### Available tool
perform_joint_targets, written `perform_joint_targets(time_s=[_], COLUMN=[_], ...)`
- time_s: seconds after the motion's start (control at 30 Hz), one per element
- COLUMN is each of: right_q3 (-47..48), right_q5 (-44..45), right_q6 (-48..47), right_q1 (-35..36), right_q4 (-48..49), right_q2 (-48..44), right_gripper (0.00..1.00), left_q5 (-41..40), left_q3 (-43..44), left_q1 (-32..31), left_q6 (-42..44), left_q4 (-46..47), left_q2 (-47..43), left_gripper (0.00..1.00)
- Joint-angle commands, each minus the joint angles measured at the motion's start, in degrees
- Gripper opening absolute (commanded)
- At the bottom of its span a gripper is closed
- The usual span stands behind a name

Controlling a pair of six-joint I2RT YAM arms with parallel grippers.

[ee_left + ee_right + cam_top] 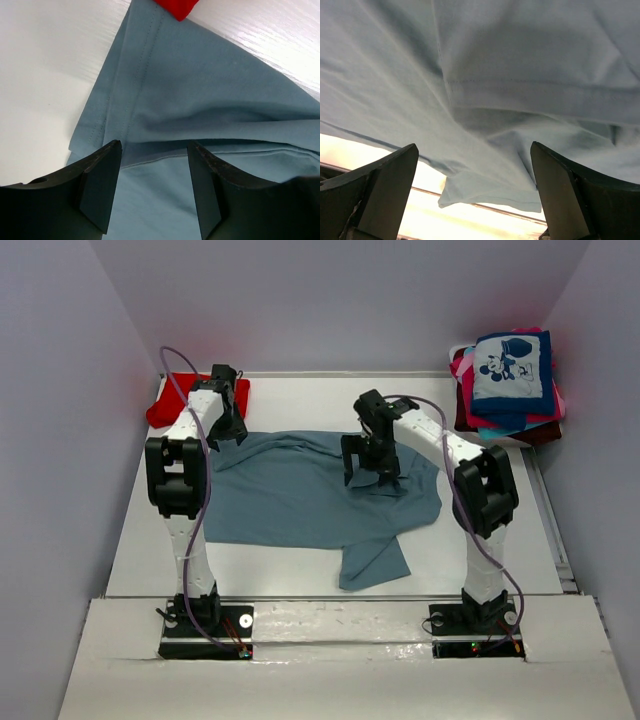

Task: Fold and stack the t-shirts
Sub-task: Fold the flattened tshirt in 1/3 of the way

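Right gripper (474,147) and left gripper (155,145) hang released over grey-blue t-shirt (290,490); folded stack (510,375) at far right maybe binned, unclear.

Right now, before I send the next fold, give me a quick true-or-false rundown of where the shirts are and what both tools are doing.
1. The grey-blue t-shirt lies spread on the table between the two arms. True.
2. The right tool is clamped shut on the cloth. False: its jaws stand wide apart over the shirt.
3. The red t-shirt tops the stack at the far right. False: it lies at the far left corner, and a navy mouse-print shirt tops the stack.
4. The left tool is over the grey-blue shirt's far left edge, near the red one. True.
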Motion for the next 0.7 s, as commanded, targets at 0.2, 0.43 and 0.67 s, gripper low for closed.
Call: perform_joint_targets(time_s=[0.2,0.43,0.67], right_q3=[-3.55,-12.78,-13.75], right_q5=[12.15,12.15,11.19], right_q6=[6.60,7.75,7.13], right_q1=[-3.98,-9.25,-10.05], right_q4=[1.39,5.87,8.24], right_q2=[-8.97,-13.01,-11.79], right_gripper=[1.00,0.99,0.89], left_q5=[0.28,0.81,0.90], left_q3=[-0.71,-0.45,0.16], left_q1=[-0.21,-0.21,-0.21], left_q6=[0.73,0.73,0.82], left_q4=[0.56,0.65,0.30], left_q2=[-3.74,-3.21,-2.68], left_gripper=[0.66,0.66,0.66])
